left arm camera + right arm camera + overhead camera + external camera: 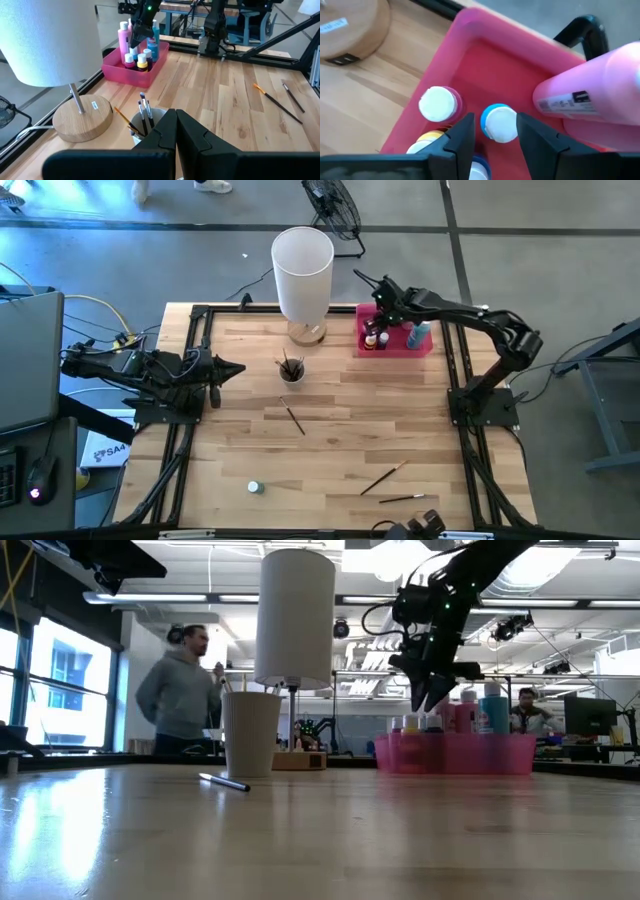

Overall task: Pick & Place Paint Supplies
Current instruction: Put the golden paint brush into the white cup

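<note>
A pink tray at the table's far right holds the paint bottles: a tall pink one, a teal one and tiny ones with white and yellow caps. My right gripper hangs over the tray, pointing steeply down and open. Its fingers stand on either side of a tiny blue-rimmed bottle that stands upright on the tray floor; I see narrow gaps beside the cap. My left gripper waits shut at the table's left. A white cup holds several brushes.
A tall white lamp on a wooden base stands far centre, left of the tray. Loose brushes lie at mid-table and near the front right. A small bottle stands near the front. A person shows behind the table.
</note>
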`<state>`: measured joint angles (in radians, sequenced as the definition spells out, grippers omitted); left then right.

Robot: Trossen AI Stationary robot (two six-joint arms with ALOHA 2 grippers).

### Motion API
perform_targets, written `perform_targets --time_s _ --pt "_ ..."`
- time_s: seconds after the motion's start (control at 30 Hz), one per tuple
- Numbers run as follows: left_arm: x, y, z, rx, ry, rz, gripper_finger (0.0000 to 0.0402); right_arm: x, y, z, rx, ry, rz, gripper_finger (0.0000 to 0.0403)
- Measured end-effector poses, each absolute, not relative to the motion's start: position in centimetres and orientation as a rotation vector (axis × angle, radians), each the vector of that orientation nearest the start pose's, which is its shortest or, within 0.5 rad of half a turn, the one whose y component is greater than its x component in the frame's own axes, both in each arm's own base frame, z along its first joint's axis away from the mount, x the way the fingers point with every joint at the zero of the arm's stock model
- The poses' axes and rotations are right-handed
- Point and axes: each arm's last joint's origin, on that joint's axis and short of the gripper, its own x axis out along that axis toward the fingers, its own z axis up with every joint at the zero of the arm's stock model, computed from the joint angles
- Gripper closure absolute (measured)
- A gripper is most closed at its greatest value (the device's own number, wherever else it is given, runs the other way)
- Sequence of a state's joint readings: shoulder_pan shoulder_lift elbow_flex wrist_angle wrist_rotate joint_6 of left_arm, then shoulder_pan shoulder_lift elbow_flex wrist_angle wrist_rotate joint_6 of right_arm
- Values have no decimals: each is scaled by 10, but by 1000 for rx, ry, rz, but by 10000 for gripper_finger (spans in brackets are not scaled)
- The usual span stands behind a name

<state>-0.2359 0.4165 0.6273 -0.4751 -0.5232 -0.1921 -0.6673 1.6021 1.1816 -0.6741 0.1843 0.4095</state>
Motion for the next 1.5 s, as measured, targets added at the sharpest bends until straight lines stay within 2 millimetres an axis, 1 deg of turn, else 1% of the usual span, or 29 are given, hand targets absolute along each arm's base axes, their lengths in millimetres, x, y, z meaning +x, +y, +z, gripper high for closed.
perform_targets --time_s 0.17,0.37,0.43,0.6,0.73,0.83,0.97,1.03,1.13,1.37,1.5 --pt "96 -8 296 -91 218 308 402 242 -198 256 573 865 -989 265" --pt "96 -8 296 -88 218 308 402 234 -186 288 552 712 -945 265" --pt "96 -8 296 -88 218 309 402 235 -180 300 545 643 -898 265" --pt "96 -8 296 -91 217 309 402 242 -161 325 531 478 -717 264" --pt "96 -8 296 -92 217 309 402 249 -146 340 522 388 -554 264" --pt "96 -8 296 -92 217 309 402 250 -134 347 529 370 -436 264" --pt "96 -8 296 -120 213 312 402 252 -118 353 523 363 -351 266" --pt "96 -8 296 -140 209 314 402 253 -110 355 516 364 -320 274" --pt "96 -9 296 -145 213 299 402 256 -99 357 503 367 -277 301" --pt "96 -9 295 -168 218 299 402 263 -75 357 487 395 -186 389" --pt "96 -9 295 -166 223 300 402 265 -67 357 480 401 -159 391"
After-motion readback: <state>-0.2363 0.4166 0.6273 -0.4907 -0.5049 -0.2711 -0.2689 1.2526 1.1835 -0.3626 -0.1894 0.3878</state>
